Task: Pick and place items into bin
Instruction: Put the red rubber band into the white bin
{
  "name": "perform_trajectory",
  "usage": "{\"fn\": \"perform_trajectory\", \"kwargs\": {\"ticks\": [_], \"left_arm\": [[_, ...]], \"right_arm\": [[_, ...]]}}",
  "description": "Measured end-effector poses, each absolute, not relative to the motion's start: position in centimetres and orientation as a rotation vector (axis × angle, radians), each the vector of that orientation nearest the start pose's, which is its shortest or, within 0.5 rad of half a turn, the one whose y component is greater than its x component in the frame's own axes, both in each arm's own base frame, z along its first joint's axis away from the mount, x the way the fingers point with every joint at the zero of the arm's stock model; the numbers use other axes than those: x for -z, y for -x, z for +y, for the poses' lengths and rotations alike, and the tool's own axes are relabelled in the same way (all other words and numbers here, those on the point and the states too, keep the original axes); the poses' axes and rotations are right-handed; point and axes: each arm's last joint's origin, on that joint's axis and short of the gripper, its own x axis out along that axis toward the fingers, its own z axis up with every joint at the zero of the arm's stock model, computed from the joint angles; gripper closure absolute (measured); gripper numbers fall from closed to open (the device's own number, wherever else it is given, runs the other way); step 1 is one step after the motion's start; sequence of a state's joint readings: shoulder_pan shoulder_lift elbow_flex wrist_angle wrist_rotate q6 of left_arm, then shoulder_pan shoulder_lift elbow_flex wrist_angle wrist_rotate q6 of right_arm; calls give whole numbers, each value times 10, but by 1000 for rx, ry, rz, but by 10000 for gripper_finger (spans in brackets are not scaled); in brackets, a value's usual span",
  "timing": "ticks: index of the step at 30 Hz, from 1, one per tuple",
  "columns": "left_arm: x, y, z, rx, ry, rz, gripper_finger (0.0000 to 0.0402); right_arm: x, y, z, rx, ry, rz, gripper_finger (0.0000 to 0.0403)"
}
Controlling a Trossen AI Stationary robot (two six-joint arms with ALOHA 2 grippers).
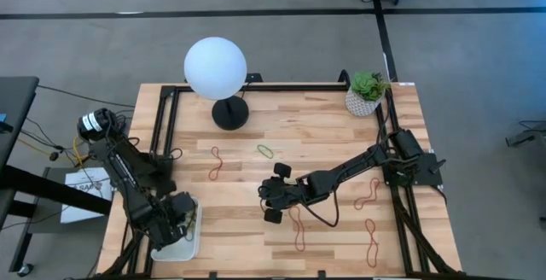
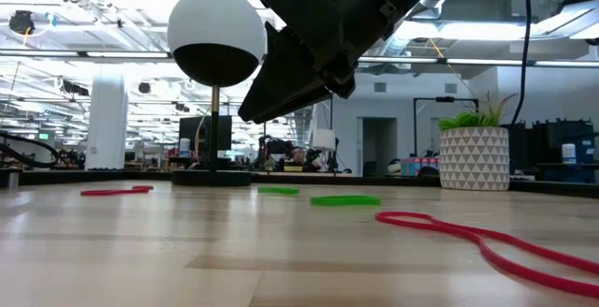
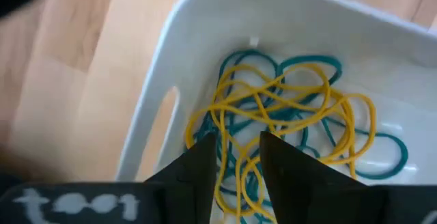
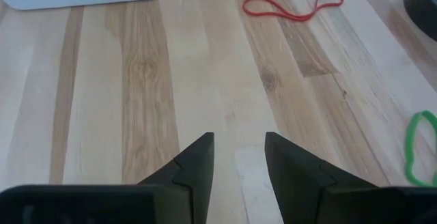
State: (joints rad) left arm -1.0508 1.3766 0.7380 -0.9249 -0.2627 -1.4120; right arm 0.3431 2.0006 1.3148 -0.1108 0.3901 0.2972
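The white bin [image 1: 186, 244] sat at the table's near left corner, holding a tangle of yellow and teal rubber bands [image 3: 287, 115]. The left gripper [image 3: 235, 162] hung directly over it, fingers a little apart with band loops showing in the gap, though nothing was clearly gripped. Out on the pale wood table [image 1: 324, 135], red bands [image 1: 216, 164] lay in figure-eights left of centre and along the right side, and a green band [image 1: 266, 151] lay near the middle. The right gripper [image 4: 239, 159] hovered over bare planks at mid-table, its fingers spread and empty. At the far edge stood a white globe lamp [image 1: 216, 67] on a black base and a potted plant [image 1: 366, 94]. Beyond the table stretched a grey floor and an open, brightly lit workspace.
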Motion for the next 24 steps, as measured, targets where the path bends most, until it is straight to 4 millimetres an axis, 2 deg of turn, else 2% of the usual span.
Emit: {"fn": "perform_trajectory", "kwargs": {"ticks": [7,12,15,17,22,24], "left_arm": [[-175,-106,-168,-362,132,1297,297],[-209,-109,-174,-400,113,1302,296],[-236,-115,-178,-398,70,1181,297],[-253,-120,-179,-397,35,1050,297],[-282,-134,-179,-406,-62,750,297],[-287,-141,-176,-418,-98,721,297]], "right_arm": [[-165,-400,131,159,17,763,276],[-158,-390,137,138,60,869,276],[-155,-379,141,98,79,1012,276],[-160,-371,142,120,47,1139,276],[-177,-345,148,394,-119,1391,276],[-181,-332,155,426,-79,1476,276]]}}
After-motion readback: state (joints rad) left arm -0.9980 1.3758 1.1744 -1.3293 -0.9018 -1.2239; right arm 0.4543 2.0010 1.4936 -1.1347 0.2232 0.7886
